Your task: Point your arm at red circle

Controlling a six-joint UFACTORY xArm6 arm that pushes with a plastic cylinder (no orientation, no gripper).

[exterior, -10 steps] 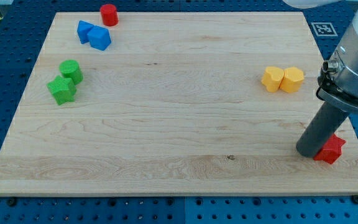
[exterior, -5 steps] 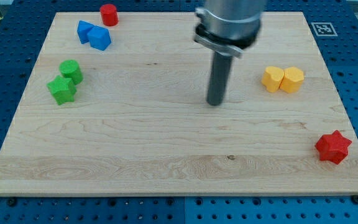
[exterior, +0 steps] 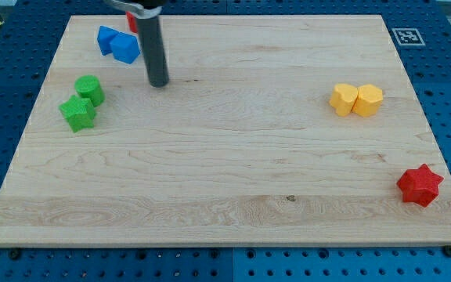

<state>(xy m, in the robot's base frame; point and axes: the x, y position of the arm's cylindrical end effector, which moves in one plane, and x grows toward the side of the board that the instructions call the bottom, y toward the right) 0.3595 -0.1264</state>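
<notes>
The red circle block (exterior: 132, 21) sits near the board's top edge at the view's upper left; the rod hides most of it and only a red sliver shows. My tip (exterior: 158, 83) rests on the board below and slightly right of it, apart from it. Two blue blocks (exterior: 118, 44) lie just left of the rod.
Two green blocks (exterior: 82, 102) sit at the view's left. Two yellow blocks (exterior: 356, 99) sit at the right. A red star (exterior: 420, 185) lies near the lower right corner. The wooden board (exterior: 225, 172) ends close above the red circle.
My tip has swept from the red star at the lower right, across the board's middle, to the upper left near the blue blocks and the red circle. The red star has shifted slightly to the right; no other block has moved.
</notes>
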